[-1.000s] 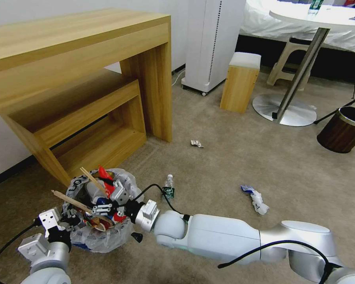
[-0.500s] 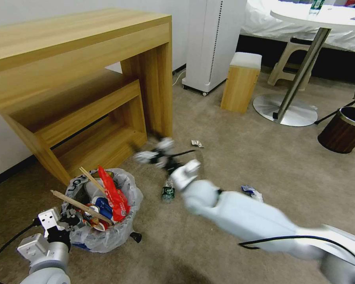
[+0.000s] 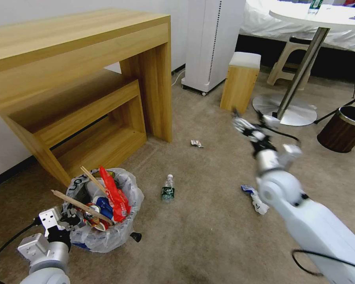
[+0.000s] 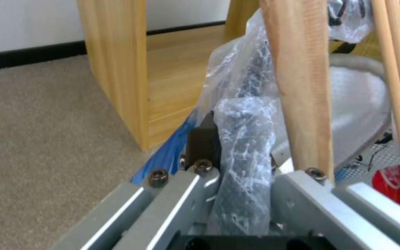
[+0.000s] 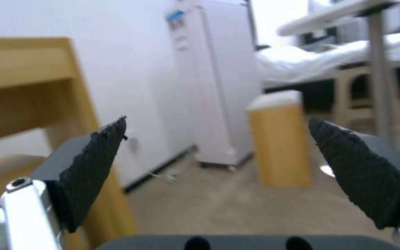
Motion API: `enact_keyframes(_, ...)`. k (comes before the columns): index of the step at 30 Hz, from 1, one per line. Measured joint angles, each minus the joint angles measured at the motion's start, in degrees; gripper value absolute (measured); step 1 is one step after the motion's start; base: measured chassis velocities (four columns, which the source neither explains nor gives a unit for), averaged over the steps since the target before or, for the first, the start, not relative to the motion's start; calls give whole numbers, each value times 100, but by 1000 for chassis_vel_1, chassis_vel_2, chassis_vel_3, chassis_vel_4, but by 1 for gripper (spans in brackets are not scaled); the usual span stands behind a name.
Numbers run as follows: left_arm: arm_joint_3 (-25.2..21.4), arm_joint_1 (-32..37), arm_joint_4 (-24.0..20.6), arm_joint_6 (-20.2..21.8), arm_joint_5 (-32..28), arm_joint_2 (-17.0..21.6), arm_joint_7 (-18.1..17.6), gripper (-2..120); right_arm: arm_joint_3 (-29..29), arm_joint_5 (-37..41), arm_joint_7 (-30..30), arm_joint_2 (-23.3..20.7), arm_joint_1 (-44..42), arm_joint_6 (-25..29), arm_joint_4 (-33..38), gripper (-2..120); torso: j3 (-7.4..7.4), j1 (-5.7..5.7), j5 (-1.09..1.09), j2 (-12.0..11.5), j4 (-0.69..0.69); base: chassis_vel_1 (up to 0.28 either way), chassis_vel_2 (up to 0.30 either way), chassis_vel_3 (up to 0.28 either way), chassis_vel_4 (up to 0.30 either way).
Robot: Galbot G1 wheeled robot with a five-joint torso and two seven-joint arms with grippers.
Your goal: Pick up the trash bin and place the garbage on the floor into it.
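Two hands: left hand (image 3: 69,216) clenched on trash bin (image 3: 106,236) rim, right hand (image 3: 250,125) spread, empty, raised.

Head looks down; left wrist faces the bin, right the cabinet and stool.

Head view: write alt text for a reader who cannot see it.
The left pincer grips the rim of the trash bin, full of litter, on the floor. The right pincer hangs open in the air, above a small bottle and a packet.
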Motion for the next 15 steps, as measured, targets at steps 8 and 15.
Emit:
enact_keyframes(8, 57, 54, -23, -6, 62, 5, 29, 1, 828, -365, -169, 67, -989, 11, 144, 100, 0, 0, 0, 0, 2, 0, 0, 0, 0)
enact_keyframes(15, 82, 141, -120, -10, 86, 15, 63, 1, 785, -1010, -195, 402, -1460, 258, -177, 100, 1, 0, 0, 0, 3, 0, 0, 0, 0)
